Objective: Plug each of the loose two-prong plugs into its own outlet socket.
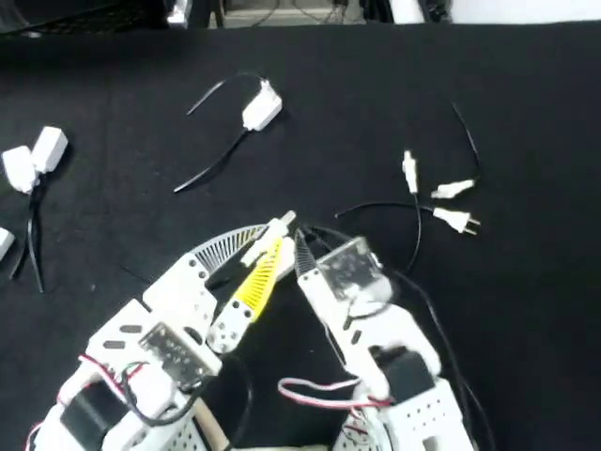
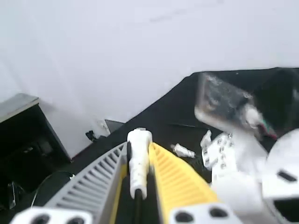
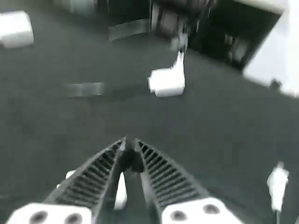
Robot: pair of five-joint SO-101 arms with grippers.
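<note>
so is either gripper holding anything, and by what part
The left gripper holds a white plug by its body, its tip poking out. Whether the right gripper pinches anything cannot be told.

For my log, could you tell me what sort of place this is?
Likely a robotics lab bench: a black table with loose plugs and sockets, a bare white wall behind.
</note>
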